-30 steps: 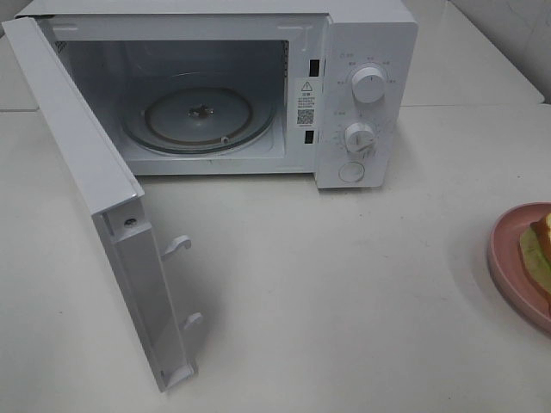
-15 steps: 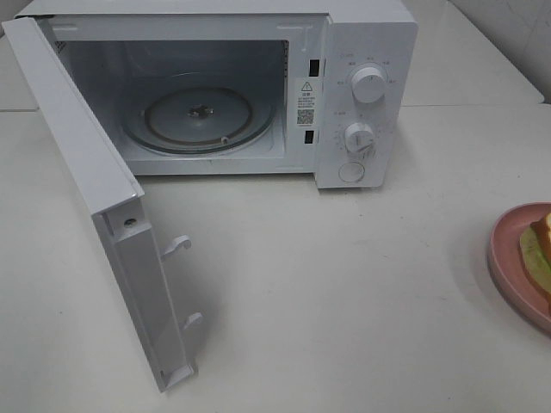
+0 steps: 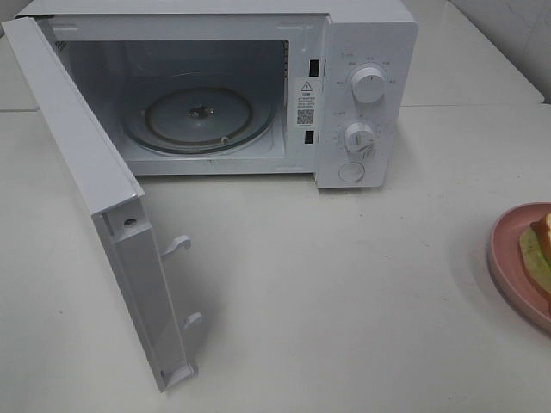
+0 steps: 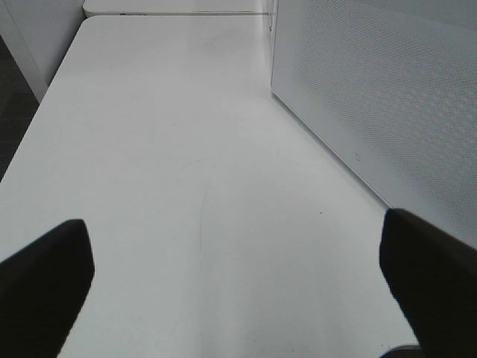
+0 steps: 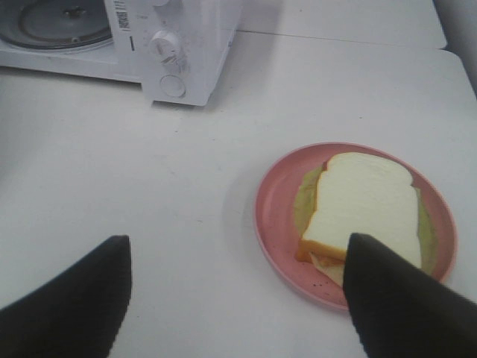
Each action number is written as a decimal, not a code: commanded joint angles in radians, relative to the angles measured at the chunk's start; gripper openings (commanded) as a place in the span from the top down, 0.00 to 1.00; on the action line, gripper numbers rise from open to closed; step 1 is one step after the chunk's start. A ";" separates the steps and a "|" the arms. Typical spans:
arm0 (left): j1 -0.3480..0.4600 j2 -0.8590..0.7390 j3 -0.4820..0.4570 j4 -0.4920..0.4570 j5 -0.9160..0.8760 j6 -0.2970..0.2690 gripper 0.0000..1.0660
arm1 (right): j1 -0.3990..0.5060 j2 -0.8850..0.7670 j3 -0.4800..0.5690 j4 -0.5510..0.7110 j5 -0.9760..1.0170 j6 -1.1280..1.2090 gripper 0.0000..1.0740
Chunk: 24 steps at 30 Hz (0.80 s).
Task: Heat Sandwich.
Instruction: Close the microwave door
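The sandwich [image 5: 365, 201], pale bread over a green layer, lies on a round pink plate [image 5: 277, 205]; in the exterior high view only a sliver of sandwich [image 3: 538, 251] and plate [image 3: 508, 258] shows at the right edge. My right gripper [image 5: 231, 298] hovers open above the table just short of the plate, one fingertip [image 5: 395, 306] overlapping the plate's near rim. My left gripper [image 4: 238, 276] is open over bare table beside the microwave door's outer face [image 4: 373, 97]. Neither arm appears in the exterior high view.
A white microwave [image 3: 362, 52] stands at the back with its door [image 3: 95, 181] swung wide to the left and its glass turntable [image 3: 200, 116] bare. Two knobs and a button [image 3: 352, 172] sit on its right panel.
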 commanded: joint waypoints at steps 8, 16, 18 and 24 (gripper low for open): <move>0.000 -0.009 0.000 -0.007 -0.010 -0.001 0.06 | -0.072 -0.027 0.004 0.004 -0.012 -0.010 0.30; 0.000 -0.009 0.000 -0.007 -0.010 -0.001 0.06 | -0.072 -0.027 0.004 0.004 -0.012 -0.010 0.30; 0.000 -0.009 0.000 -0.007 -0.010 -0.001 0.06 | -0.072 -0.027 0.004 0.004 -0.012 -0.010 0.30; 0.000 -0.009 0.000 -0.007 -0.010 -0.001 0.06 | -0.072 -0.027 0.004 0.004 -0.012 -0.010 0.30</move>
